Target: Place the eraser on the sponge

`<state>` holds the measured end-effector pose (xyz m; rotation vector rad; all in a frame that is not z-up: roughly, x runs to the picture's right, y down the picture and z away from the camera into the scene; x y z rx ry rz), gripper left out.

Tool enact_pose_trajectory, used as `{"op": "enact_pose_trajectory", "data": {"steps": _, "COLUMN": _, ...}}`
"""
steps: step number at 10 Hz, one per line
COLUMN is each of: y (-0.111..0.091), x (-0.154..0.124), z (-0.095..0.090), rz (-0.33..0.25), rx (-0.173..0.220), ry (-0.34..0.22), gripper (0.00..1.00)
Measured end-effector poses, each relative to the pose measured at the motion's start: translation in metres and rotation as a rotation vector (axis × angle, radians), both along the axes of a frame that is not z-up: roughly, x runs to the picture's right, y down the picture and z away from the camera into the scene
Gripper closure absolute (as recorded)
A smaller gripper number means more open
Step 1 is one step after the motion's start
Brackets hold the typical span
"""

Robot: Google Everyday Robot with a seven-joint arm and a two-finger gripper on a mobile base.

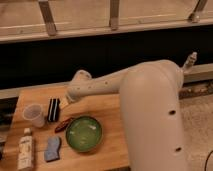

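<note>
Left of the bowl the sponge lies near, open from above, with a bottle farther left. Up-left of the bowl crowd a reddish-brown object, the eraser and a cup. The gripper hangs just beside the eraser. The arm stands to the bowl's right.

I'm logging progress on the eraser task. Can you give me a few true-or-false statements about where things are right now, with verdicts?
1. The eraser lies on the sponge. False: it lies on the table next to the plastic cup, apart from the sponge.
2. The gripper is close beside the eraser. True.
3. The sponge sits inside the green bowl. False: it lies on the table beside the bowl.
4. A bottle lies next to the sponge near the table's front edge. True.
</note>
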<state>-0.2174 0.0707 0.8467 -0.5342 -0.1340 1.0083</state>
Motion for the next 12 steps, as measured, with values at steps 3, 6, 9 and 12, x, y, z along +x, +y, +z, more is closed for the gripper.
{"op": "enact_pose_trajectory", "data": {"steps": 3, "y": -0.015, "x": -0.062, "z": -0.007, "rz": -0.064, "rx": 0.026, "ry": -0.052, "gripper": 0.20}}
{"op": "enact_pose_trajectory", "data": {"steps": 6, "y": -0.016, "x": -0.093, "z": -0.011, "rz": -0.091, "rx": 0.033, "ry": -0.077, "gripper": 0.20}}
{"op": "enact_pose_trajectory", "data": {"steps": 9, "y": -0.014, "x": -0.093, "z": -0.011, "rz": -0.094, "rx": 0.036, "ry": -0.077, "gripper": 0.20}}
{"op": "enact_pose_trajectory", "data": {"steps": 12, "y": -0.021, "x": -0.095, "z": 0.007, "rz": -0.083, "rx": 0.060, "ry": -0.070, "gripper": 0.20}}
